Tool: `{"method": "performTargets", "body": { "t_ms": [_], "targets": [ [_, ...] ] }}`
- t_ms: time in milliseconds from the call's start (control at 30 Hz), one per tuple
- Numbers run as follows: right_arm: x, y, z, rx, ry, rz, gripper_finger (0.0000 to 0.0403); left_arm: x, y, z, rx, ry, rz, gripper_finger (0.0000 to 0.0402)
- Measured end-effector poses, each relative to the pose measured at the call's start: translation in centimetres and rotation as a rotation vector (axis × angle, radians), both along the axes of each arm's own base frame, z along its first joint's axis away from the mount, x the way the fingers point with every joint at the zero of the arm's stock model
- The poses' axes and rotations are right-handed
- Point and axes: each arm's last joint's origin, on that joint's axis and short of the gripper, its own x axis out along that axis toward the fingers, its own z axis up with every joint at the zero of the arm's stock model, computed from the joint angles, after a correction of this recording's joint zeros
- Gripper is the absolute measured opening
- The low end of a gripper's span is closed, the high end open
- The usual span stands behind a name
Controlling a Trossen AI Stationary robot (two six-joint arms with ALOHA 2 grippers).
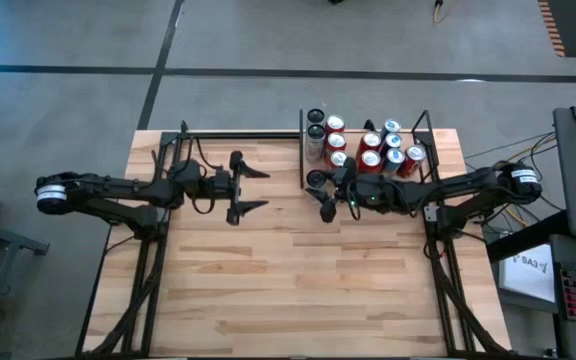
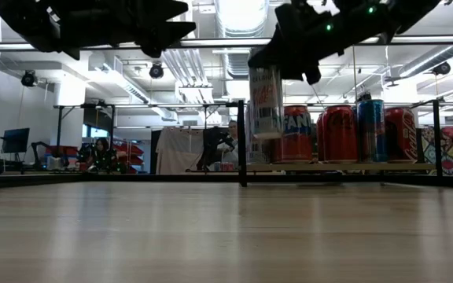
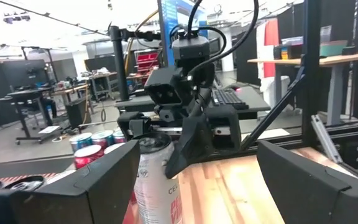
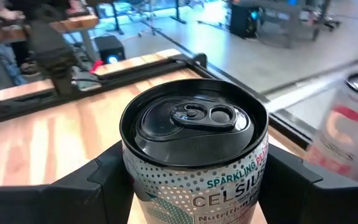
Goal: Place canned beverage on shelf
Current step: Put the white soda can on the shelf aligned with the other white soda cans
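Held can's (image 4: 194,155) base cut off.

Grey floor (image 1: 268,35) — ceiling ducts (image 2: 238,16) overhead.

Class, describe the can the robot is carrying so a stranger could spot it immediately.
Find the light-wood shelf with black rods at the table's far right. At its left edge, the right end effector grips a white Celsius can with black lid, lifted off the surface; the other cans stand unheld on the shelf.

You are looking at a wooden table (image 1: 298,270) carrying the shelf (image 1: 311,134) at its far right corner. Cans (image 1: 378,148) are standing upright on the shelf board, red and blue ones clustering right, dark-topped ones left.
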Motion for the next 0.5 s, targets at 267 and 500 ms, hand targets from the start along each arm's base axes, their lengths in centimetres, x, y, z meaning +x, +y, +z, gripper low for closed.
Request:
{"method": "performTargets", "body": {
  "t_ms": [267,500],
  "targets": [
    [-0.2,-1.1,-0.7,0.023,-0.006,-0.120,0.0249,-0.2,1.1,0.0,0.013,0.000,0.051,0.0309],
    [-0.2,-1.3,0.1,0.028,-0.103,-0.169,0.0249,-0.4,2.2,0.6,0.019,-0.018,0.097,0.0309]
  ]
}}
